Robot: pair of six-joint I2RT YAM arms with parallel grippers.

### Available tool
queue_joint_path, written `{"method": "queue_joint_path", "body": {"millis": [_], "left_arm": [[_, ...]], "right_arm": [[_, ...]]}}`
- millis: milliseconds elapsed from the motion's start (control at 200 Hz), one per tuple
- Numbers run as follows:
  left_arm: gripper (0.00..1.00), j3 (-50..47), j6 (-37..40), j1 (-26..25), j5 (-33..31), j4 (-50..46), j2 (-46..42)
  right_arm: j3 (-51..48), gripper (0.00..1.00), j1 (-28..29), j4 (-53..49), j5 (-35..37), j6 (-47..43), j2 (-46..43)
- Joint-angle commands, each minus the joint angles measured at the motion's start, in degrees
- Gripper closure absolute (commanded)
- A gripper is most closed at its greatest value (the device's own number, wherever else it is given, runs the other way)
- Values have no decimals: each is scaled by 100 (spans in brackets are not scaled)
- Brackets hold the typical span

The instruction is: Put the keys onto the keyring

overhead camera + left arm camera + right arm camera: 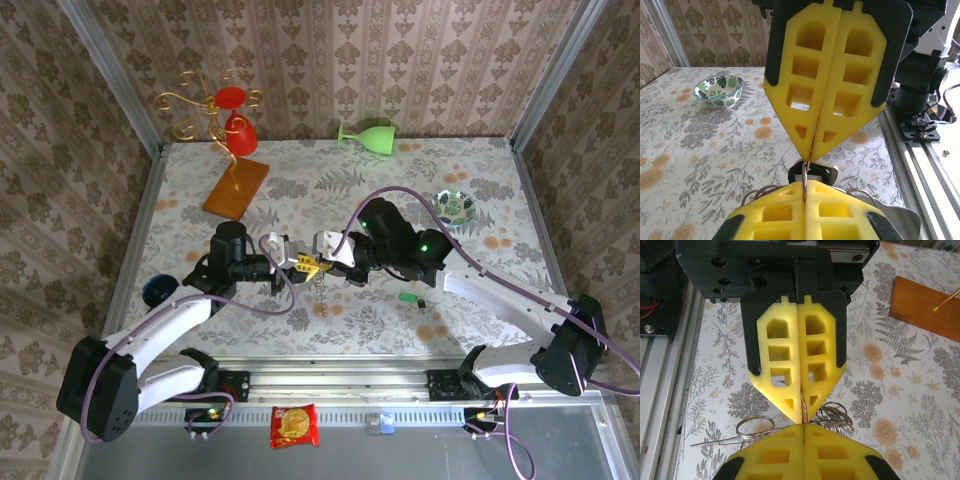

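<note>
Left fingers [775, 217] and right fingers [770, 460] are both clenching the keyring [837, 415], while the green key [407, 297] is lying unthreaded on the desk [480, 180], right.

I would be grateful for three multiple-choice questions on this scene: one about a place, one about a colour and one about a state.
1. Where on the table does the green-headed key lie?
A) beside the right arm
B) at the far left corner
C) at the far right corner

2. What colour is the goblet lying on its side?
A) red
B) green
C) blue

3. How do the left gripper and the right gripper stand?
A) both wide open
B) left open, right shut
C) both shut, tips meeting

Answers: 1 A, the top view shows the key just beside that arm; 2 B, its bowl and foot are pale green; 3 C, both wrist views show the fingers pressed together.
</note>
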Motion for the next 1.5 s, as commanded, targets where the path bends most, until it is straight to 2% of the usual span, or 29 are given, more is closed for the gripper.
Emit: {"method": "queue_joint_path", "body": {"millis": [0,755,1495], "left_arm": [[100,177,156,0,129,-45,3],[100,152,322,-26,-7,-95,-32],[100,152,353,-70,-35,-73,3]], "right_arm": [[172,100,-20,-62,-189,77,-89],[136,100,-83,-89,-253,307,-222],[294,100,-79,-198,-311,306,99]]}}
